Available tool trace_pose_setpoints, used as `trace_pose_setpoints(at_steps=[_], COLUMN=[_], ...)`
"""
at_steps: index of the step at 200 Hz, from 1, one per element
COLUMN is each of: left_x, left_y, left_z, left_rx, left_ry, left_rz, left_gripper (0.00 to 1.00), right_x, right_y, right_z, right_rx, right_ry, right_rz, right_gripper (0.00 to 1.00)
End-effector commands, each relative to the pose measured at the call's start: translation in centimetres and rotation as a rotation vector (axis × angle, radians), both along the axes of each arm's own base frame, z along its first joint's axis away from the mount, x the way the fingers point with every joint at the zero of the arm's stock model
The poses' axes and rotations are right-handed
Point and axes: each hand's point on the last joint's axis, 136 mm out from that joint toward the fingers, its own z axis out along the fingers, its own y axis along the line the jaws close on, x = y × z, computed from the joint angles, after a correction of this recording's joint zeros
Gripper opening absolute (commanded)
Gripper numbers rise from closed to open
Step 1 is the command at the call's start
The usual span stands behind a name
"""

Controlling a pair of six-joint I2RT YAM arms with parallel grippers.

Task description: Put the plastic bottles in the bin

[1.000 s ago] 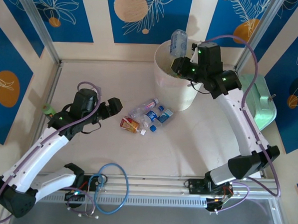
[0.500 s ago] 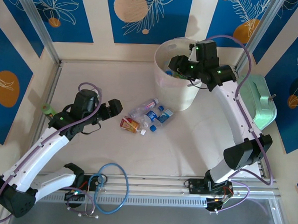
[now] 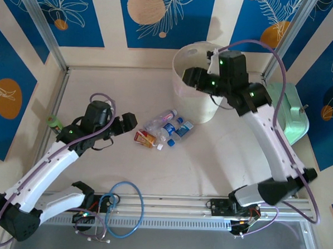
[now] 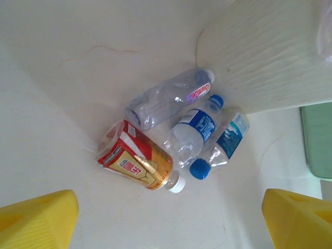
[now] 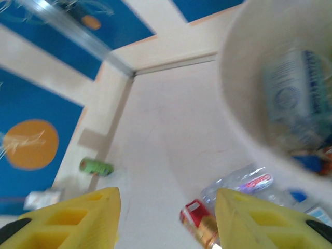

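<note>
**Four plastic bottles [image 3: 163, 130] lie in a group on the table [image 3: 101, 87] just beside the bin [image 3: 191, 106]; both grippers are empty.**

The left gripper [image 3: 127, 120] hangs near this group, its yellow fingers [image 4: 36, 220] spread wide with nothing between them. Below it lie a clear crumpled bottle [image 4: 168, 98] with a pink-red label, a blue-labelled bottle [image 4: 196, 128] with a round blue cap, a teal-labelled bottle [image 4: 228, 136], and an orange-gold bottle [image 4: 136, 163] with a white cap. The bin is round, pale and translucent, and its wall is finely ribbed. The right gripper [image 3: 190, 76] is over the bin's mouth, with its blocky yellow fingers [image 5: 70, 220] apart and holding nothing. Inside the bin lies a blurred bottle [image 5: 295, 91]. A green bottle [image 3: 54, 121] lies well apart, at the left wall.
</note>
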Motion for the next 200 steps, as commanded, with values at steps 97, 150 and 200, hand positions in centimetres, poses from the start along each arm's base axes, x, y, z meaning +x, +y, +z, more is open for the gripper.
trace_pose_setpoints(at_steps=[97,150,200], left_x=[-1.8,-0.6,0.3], left_y=[-2.9,-3.4,-4.0], left_z=[-9.8,-11.6,-13.1], left_rx=[-0.114,-0.101,-0.05], left_ry=[0.251,0.287,0.318], left_rz=[0.156,0.196,0.196], left_gripper=[0.88,0.86,0.86], right_x=[-14.3,-15.0,-15.4], right_y=[1.3,1.6,2.3], right_z=[-11.7,-15.3,-16.8], right_rx=[-0.125,-0.113,-0.12], right_ry=[0.082,0.166,0.207], right_rz=[0.124,0.12,0.129], right_gripper=[0.52,0.52,0.52])
